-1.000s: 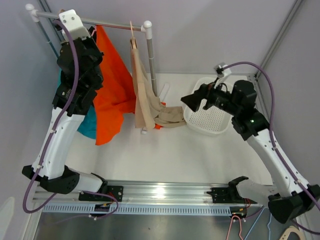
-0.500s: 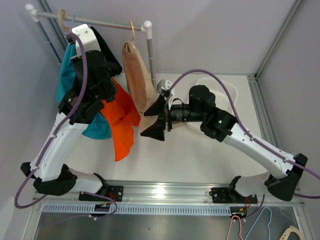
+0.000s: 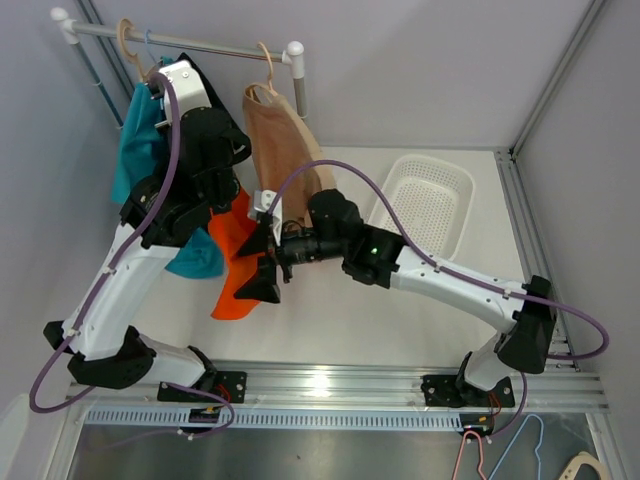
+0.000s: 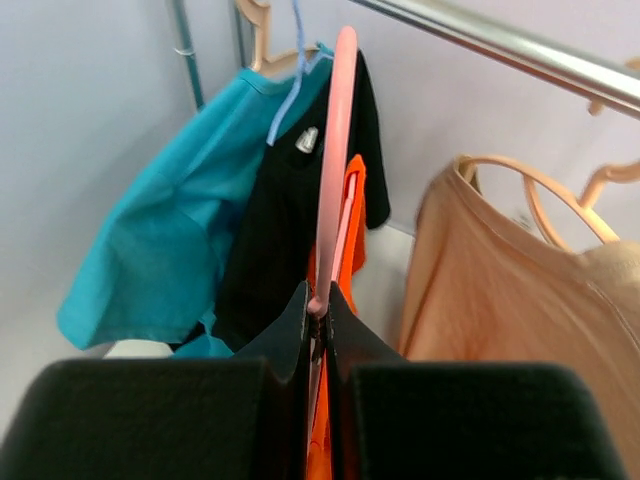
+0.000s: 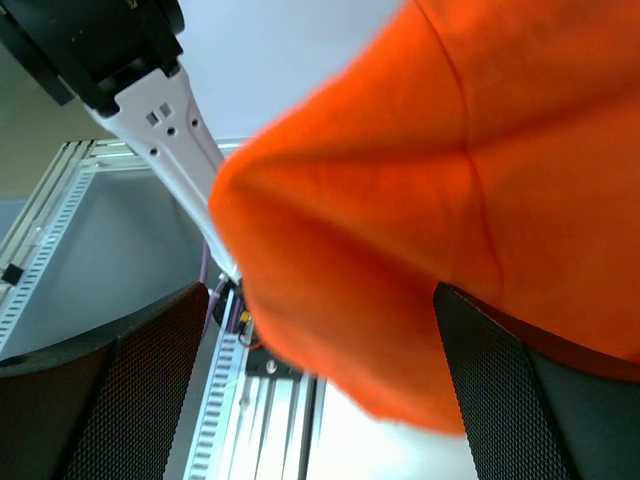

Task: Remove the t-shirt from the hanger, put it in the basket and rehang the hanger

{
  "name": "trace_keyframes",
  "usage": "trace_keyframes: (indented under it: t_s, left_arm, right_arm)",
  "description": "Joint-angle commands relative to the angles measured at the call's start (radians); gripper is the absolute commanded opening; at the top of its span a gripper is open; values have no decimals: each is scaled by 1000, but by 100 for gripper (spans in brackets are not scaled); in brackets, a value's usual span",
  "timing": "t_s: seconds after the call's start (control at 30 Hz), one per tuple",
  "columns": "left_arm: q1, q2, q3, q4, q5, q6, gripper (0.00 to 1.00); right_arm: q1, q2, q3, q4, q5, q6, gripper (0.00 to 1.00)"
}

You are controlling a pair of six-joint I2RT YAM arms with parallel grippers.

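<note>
The orange t-shirt (image 3: 236, 262) hangs on a pink hanger (image 4: 335, 150). My left gripper (image 4: 320, 300) is shut on the hanger's neck and holds it in front of the rack, beside the rail; it is hidden in the top view (image 3: 222, 172). The orange cloth (image 4: 350, 215) drops below the jaws. My right gripper (image 3: 260, 262) is open at the shirt's lower part, one finger on each side of the cloth. In the right wrist view the orange shirt (image 5: 430, 180) fills the space between the open fingers (image 5: 100, 400) of the right gripper (image 5: 320, 295).
A beige shirt (image 3: 285, 140) hangs on its own hanger at the right end of the rack rail (image 3: 215, 44). A teal shirt (image 3: 135, 130) and a black shirt (image 4: 275, 215) hang at the left. A white basket (image 3: 440, 178) stands at the back right.
My right arm swung left from the basket to the orange shirt's lower part. My left gripper moved right and forward with the hanger, and the orange shirt now hangs lower.
</note>
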Motion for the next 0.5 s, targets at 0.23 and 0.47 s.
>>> trace_keyframes:
  t_s: [0.23,0.47]
  left_arm:
    - [-9,24,38,-83,96,-146,1]
    - [117,82,102,-32,199,-138,1]
  right_arm:
    - [61,81,90,144,89,-10,32]
    - [195,-11,13,11,175,-14,0]
